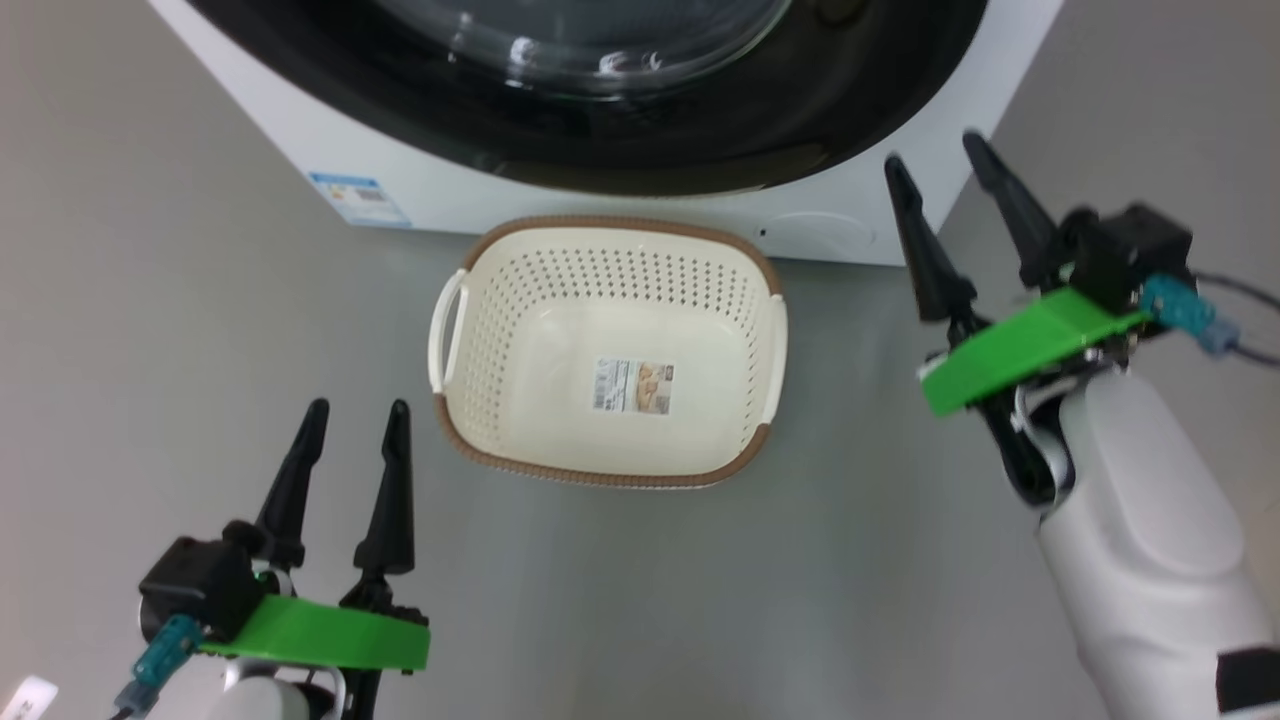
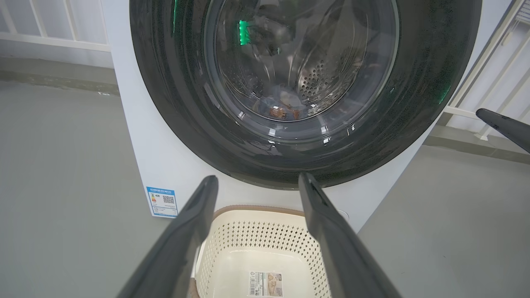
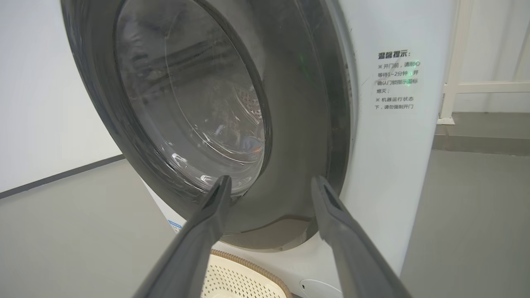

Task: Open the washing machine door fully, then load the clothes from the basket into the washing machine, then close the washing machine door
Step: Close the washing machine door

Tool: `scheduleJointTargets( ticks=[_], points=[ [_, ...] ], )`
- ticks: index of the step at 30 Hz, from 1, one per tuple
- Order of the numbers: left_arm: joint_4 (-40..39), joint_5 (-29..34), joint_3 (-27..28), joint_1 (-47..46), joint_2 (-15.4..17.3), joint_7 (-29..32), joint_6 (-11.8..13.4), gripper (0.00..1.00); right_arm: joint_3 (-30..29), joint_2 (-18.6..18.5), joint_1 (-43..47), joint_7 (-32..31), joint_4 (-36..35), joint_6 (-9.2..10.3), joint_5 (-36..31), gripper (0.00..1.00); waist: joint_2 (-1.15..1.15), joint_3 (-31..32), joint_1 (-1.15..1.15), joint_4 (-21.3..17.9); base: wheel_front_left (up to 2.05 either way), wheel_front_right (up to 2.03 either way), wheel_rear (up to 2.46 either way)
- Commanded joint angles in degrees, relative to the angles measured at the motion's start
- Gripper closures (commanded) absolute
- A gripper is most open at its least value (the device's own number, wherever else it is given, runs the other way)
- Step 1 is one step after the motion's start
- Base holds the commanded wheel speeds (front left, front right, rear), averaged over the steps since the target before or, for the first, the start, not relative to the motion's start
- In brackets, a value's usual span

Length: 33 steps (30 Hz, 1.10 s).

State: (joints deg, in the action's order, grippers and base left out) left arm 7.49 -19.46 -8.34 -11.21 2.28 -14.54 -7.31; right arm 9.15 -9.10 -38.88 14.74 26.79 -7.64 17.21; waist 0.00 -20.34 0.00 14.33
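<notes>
The washing machine door (image 1: 780, 120) sits shut on the washing machine (image 1: 450, 185). Through its glass, blue clothes (image 2: 284, 111) with orange print lie low in the drum. The cream basket (image 1: 610, 228) stands on the floor (image 1: 150, 380), just beside the machine's foot. The left gripper (image 1: 358, 408) hovers near the basket's left corner and the right gripper (image 1: 932, 150) by the machine's right edge, each with its 2 fingers apart, holding nothing.

Glossy door (image 2: 165, 91) shut, clothes (image 2: 284, 111) inside, basket (image 1: 612, 300) below

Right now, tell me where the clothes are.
In the left wrist view, the clothes lie low inside the drum, behind the door, above the empty basket.
</notes>
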Motion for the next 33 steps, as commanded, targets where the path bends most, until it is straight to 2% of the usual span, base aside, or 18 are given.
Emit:
scheduleJointTargets(
  ticks=[1,14,33],
  points=[
    [-1.5,0.5,2.1,0.6,1.6,-0.5,-0.2,0.0,0.9,1.3,1.6,0.3,-1.7,0.15,-0.6,0.0,0.0,2.7,0.0,-2.5,0.0,0.0,0.0],
    [-1.0,3.0,5.5,5.0,2.4,-0.5,-0.2,0.0,-5.9,5.4,18.3,0.3,-12.0,0.15,-3.7,0.0,0.0,8.4,0.0,-8.8,0.0,0.0,0.0],
    [-1.2,6.8,11.5,12.8,2.0,-0.5,-0.2,0.0,-8.1,6.2,31.4,0.3,-16.4,0.15,-5.1,0.0,0.0,17.2,0.0,-13.0,0.0,0.0,0.0]
  ],
)
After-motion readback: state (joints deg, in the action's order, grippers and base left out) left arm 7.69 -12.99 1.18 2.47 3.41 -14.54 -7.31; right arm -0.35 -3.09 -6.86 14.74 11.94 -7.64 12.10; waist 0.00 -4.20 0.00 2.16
